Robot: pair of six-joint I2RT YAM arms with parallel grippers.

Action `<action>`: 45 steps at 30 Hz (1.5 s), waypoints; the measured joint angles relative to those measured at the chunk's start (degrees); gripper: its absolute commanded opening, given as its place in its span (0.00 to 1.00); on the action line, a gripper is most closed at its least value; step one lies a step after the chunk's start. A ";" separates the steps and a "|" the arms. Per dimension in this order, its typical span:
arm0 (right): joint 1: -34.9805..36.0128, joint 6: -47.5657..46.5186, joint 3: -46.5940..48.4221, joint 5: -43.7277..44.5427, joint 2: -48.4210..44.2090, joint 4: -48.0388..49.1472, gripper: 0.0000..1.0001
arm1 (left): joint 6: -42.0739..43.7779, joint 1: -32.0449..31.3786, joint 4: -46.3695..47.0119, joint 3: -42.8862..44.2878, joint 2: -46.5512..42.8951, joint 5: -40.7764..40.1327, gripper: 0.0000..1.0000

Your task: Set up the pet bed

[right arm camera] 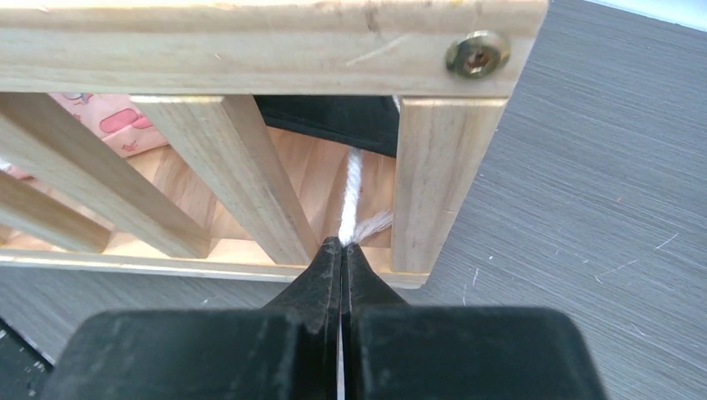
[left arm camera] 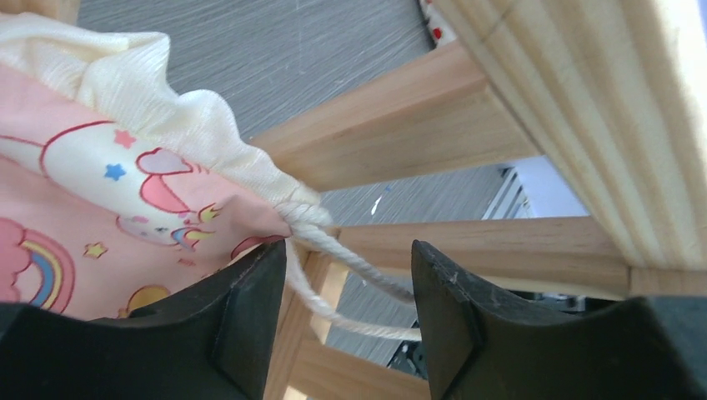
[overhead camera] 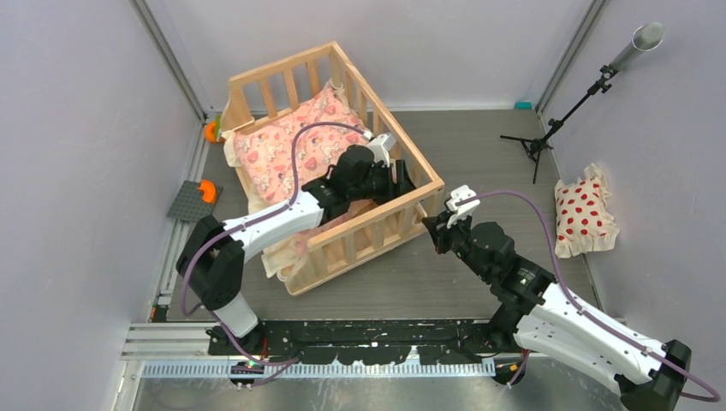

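The pet bed (overhead camera: 377,218), a light wooden crib with slatted rails, stands on the grey table with the pink cartoon-print cushion (overhead camera: 291,150) lying in it. My left gripper (overhead camera: 402,184) reaches inside the bed at its near right corner. In the left wrist view it (left arm camera: 348,250) is open, and two strands of the cushion's cream tie (left arm camera: 364,261) run loose between the fingers, past the slats (left arm camera: 392,133). My right gripper (overhead camera: 432,229) is outside that corner. It (right arm camera: 342,242) is shut on the cream tie (right arm camera: 352,187), which comes out between two slats below the top rail (right arm camera: 250,50).
A small white pillow with red dots (overhead camera: 585,214) lies at the right wall. A black tripod stand (overhead camera: 548,137) is at the back right. A grey plate with an orange piece (overhead camera: 195,201) and an orange toy (overhead camera: 211,130) sit left of the bed.
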 measured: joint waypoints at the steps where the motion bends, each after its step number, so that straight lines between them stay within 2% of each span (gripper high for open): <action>1: 0.00 0.00 1.05 -0.35 -0.26 -1.60 0.01 | 0.87 0.00 -1.05 0.02 -0.28 -0.24 0.63; 3: 0.00 0.02 3.23 -1.11 -0.70 -5.44 0.01 | 2.45 -0.02 -3.21 0.02 -1.05 -1.03 0.71; 5: 0.00 0.15 4.57 -1.75 -0.87 -8.11 0.01 | 4.35 -0.07 -5.75 0.02 -2.34 -2.21 0.74; 16: 0.00 0.76 5.05 -3.06 -0.55 -14.29 0.01 | 13.09 -0.96 -19.04 0.04 -10.01 -6.01 0.72; 24: 0.02 1.90 5.01 -4.72 -0.61 -14.78 0.01 | 21.24 -1.27 -32.00 1.68 -16.98 -11.85 0.77; 27: 0.35 2.10 4.94 -5.49 -0.59 -14.99 0.01 | 22.64 -1.16 -35.78 5.01 -20.74 -13.51 0.79; 34: 0.35 3.04 4.39 -7.37 0.20 -14.25 0.01 | 24.59 -2.23 -38.71 12.11 -29.03 -12.55 0.80; 40: 0.35 3.41 4.15 -8.63 0.17 -13.60 0.01 | 29.55 -2.32 -41.05 12.02 -30.10 -3.39 0.84; 45: 0.35 3.48 4.09 -9.42 0.15 -13.33 0.01 | 35.26 -3.13 -44.11 9.46 -31.08 -2.32 0.84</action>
